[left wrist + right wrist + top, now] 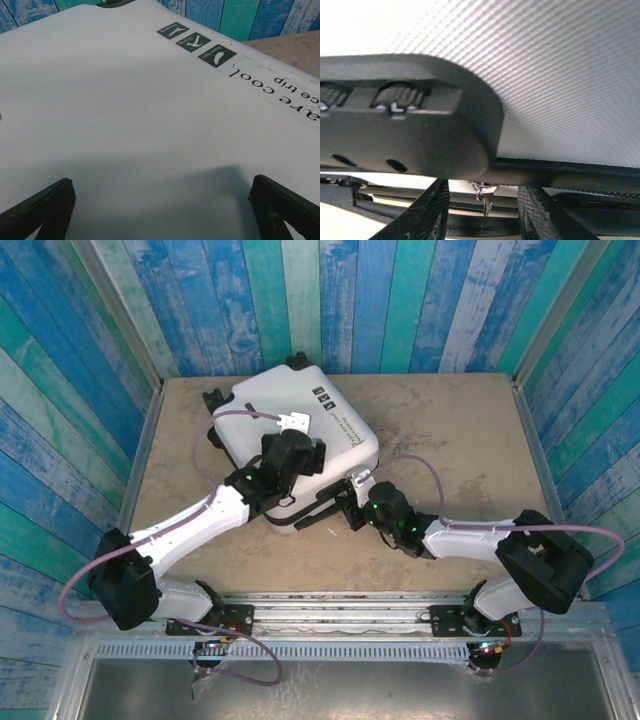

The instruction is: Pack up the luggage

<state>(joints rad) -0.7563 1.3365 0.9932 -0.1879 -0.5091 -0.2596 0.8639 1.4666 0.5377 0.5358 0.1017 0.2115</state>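
Lying closed on the table [455,430], the luggage [290,395] sits upper centre in the top view.
The left gripper [160,205] hovers wide open over its white shell, empty; the right gripper [482,212], at the case's lower edge, stands partly open astride a metal zipper pull [484,192], untouched.

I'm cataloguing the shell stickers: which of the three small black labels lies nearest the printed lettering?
The feather-icon label, ending the row; the middle label and the far label lie further from the lettering on the luggage.
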